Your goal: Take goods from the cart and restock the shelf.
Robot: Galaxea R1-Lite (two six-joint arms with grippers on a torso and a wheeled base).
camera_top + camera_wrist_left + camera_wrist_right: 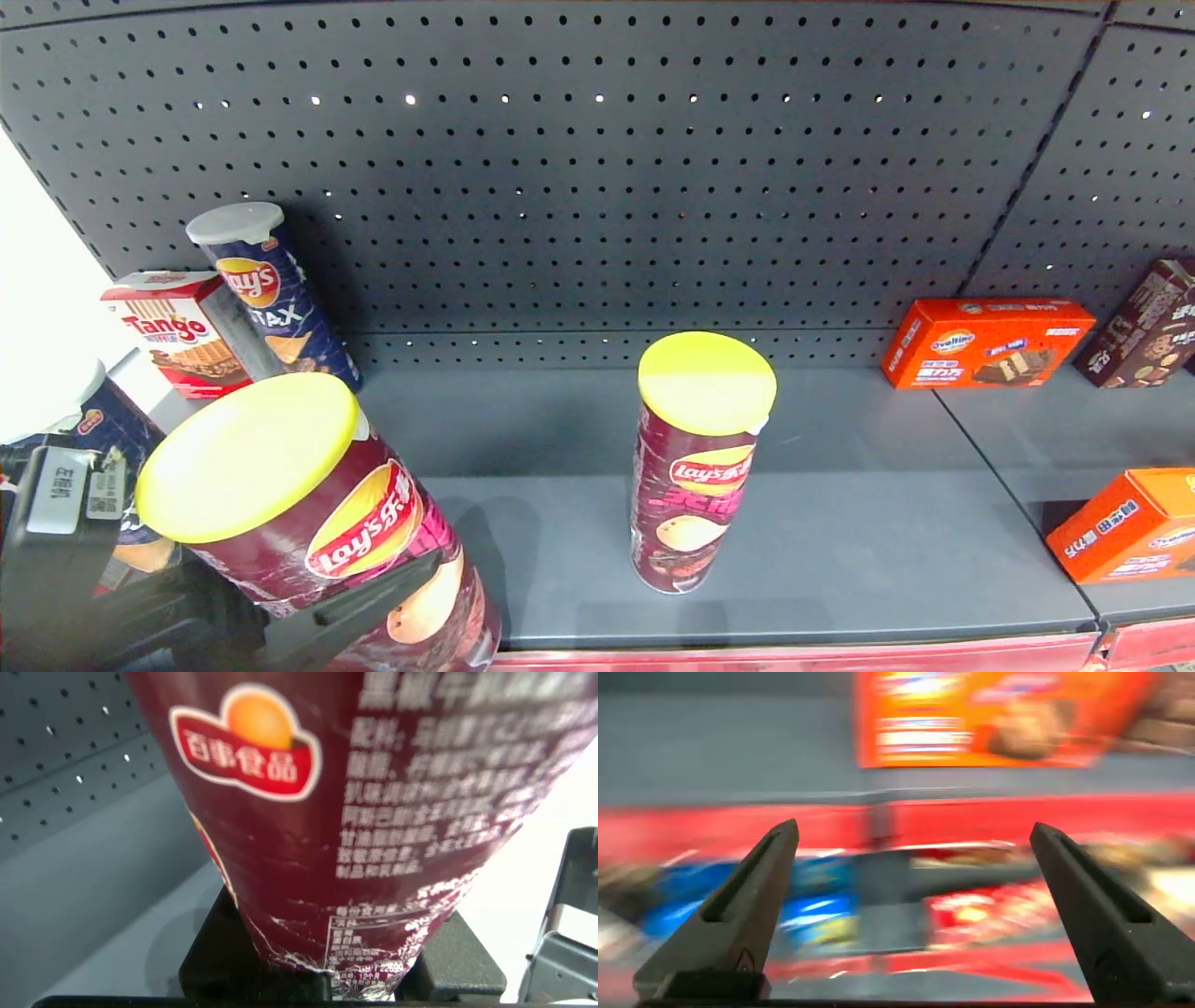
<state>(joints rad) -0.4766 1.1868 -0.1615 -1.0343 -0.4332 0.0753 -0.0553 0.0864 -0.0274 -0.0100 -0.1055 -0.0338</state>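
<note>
My left gripper (369, 597) is shut on a maroon chip can with a yellow lid (299, 518), held tilted at the shelf's front left corner. In the left wrist view that can (364, 812) stands close up between the fingers, over the grey shelf board (84, 915). A second maroon can with a yellow lid (695, 467) stands upright in the middle of the shelf (868, 541). My right gripper (915, 915) is open with nothing between its fingers, below and in front of the shelf's red front edge (971, 817), facing an orange box (999, 714).
At the back left stand a blue chip can (271, 289) and a red wafer box (177, 331). An orange box (985, 341), a brown box (1144, 327) and another orange box (1125, 527) lie to the right. Bare shelf lies between the two maroon cans.
</note>
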